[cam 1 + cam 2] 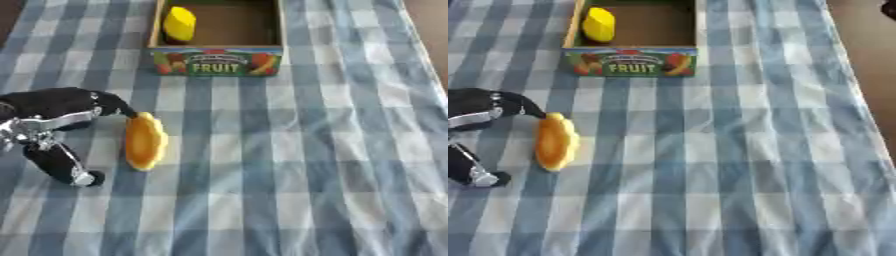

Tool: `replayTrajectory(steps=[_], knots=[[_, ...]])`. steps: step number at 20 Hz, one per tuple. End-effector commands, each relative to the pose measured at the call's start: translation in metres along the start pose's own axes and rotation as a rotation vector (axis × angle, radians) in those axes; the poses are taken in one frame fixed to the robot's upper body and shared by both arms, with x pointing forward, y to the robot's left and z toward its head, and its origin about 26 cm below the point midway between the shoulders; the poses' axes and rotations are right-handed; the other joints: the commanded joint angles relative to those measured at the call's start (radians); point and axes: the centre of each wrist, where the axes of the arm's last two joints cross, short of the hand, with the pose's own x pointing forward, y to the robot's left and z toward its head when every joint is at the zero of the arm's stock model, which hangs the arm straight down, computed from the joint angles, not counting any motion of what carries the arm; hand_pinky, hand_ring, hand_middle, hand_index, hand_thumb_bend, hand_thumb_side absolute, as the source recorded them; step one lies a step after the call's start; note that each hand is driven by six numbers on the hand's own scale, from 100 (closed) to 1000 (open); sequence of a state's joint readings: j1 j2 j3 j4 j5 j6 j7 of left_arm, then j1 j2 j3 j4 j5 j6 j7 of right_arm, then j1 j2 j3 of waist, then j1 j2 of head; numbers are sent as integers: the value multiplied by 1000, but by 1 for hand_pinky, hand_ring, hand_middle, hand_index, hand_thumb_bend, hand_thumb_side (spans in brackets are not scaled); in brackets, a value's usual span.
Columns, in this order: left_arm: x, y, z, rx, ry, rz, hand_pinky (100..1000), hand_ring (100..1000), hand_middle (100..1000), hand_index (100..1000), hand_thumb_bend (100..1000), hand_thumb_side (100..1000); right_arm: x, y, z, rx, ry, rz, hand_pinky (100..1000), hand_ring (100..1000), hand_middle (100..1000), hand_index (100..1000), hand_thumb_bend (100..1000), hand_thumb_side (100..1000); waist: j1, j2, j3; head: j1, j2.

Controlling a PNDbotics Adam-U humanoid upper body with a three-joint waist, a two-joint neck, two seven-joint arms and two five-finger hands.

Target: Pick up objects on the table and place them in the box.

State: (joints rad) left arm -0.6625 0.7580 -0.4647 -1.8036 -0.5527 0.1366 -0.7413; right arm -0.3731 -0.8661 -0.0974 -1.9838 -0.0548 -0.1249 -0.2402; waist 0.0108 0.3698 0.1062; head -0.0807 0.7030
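One yellow fruit [178, 23] already lies in the box [218, 61] at the far end of the desk [332, 165]. An orange-yellow pastry [143, 141] is left on the cloth. The left robot hand [54, 125] is spread beside it, a fingertip touching its top, grasping nothing yet.
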Motion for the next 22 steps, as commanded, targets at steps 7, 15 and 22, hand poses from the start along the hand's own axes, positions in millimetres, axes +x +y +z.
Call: replayTrajectory(steps=[7, 15, 22], knots=[[-8, 0, -9, 13, 23, -10, 889, 936, 812, 907, 543, 100, 6, -5, -4, 8, -29, 3, 841, 985, 682, 793, 100, 388, 2, -15, -5, 4, -4], [-5, 1, -14, 13, 27, -60, 903, 941, 819, 948, 625, 100, 5, -3, -3, 17, -20, -6, 841, 988, 678, 792, 100, 413, 3, -12, -9, 2, -5], [-5, 4, -22, 78, 81, -54, 880, 830, 738, 870, 460, 100, 5, -1, -1, 40, -9, -21, 841, 988, 673, 791, 100, 438, 5, -11, -13, 4, -6]])
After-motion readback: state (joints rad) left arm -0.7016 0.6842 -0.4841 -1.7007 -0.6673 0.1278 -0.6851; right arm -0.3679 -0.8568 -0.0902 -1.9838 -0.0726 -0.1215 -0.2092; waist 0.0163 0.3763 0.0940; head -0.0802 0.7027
